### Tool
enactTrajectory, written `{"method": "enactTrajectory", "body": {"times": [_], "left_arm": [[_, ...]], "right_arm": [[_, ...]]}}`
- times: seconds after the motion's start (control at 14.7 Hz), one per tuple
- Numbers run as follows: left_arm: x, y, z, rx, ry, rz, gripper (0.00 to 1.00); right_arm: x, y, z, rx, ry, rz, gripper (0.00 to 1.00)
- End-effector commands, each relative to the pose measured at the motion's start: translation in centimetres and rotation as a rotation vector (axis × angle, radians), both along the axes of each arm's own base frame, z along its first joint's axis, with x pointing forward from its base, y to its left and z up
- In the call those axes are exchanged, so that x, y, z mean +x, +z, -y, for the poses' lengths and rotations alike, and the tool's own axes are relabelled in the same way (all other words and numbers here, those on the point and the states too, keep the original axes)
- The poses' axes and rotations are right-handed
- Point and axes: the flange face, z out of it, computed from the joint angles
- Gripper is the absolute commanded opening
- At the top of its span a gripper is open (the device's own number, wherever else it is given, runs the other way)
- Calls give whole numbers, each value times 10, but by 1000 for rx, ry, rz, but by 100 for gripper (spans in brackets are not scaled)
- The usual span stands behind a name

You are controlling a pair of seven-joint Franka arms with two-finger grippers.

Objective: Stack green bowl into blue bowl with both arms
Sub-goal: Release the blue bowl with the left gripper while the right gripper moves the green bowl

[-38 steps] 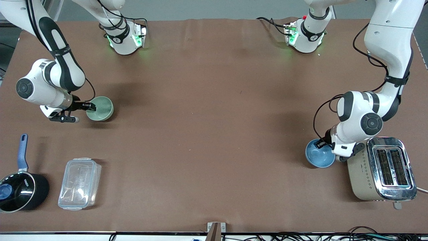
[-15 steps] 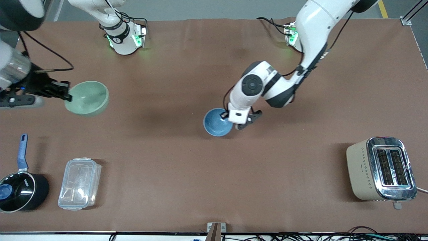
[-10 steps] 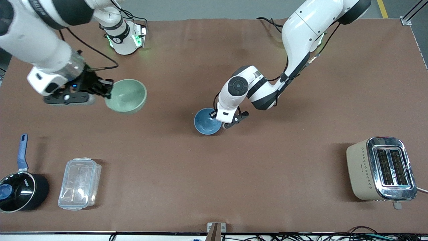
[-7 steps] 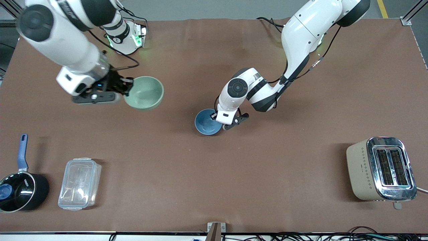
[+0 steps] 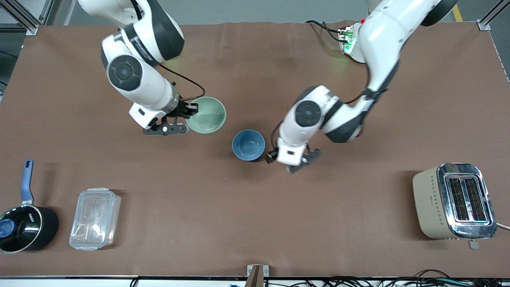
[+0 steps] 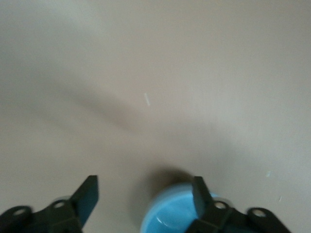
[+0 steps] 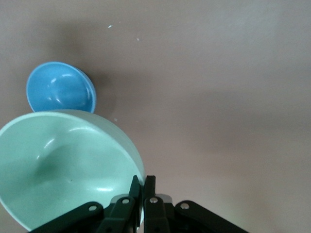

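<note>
Right tool (image 5: 190, 110) clamped on green bowl (image 5: 207, 114) rim; left tool (image 6: 143, 191) apart, w/ blue bowl (image 5: 248, 144) just beside.

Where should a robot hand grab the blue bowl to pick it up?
Probably the rim, from above, one finger inside and one outside. The blue bowl sits upright and open on the table, its round wall too wide to hold across. The right hand pinches the green bowl that way.
</note>
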Motion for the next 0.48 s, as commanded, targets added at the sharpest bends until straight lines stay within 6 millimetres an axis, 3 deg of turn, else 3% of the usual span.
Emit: {"method": "enactTrajectory", "body": {"times": [0.0, 0.14, 0.41], "left_arm": [[40, 69, -86, 59, -56, 56, 100], [55, 110, -140, 75, -104, 118, 100], [50, 179, -228, 170, -270, 125, 100]], "right_arm": [[-4, -37, -35, -15, -147, -13, 2], [-16, -72, -73, -50, -262, -18, 2], [-22, -109, -106, 30, -370, -59, 3]]}}
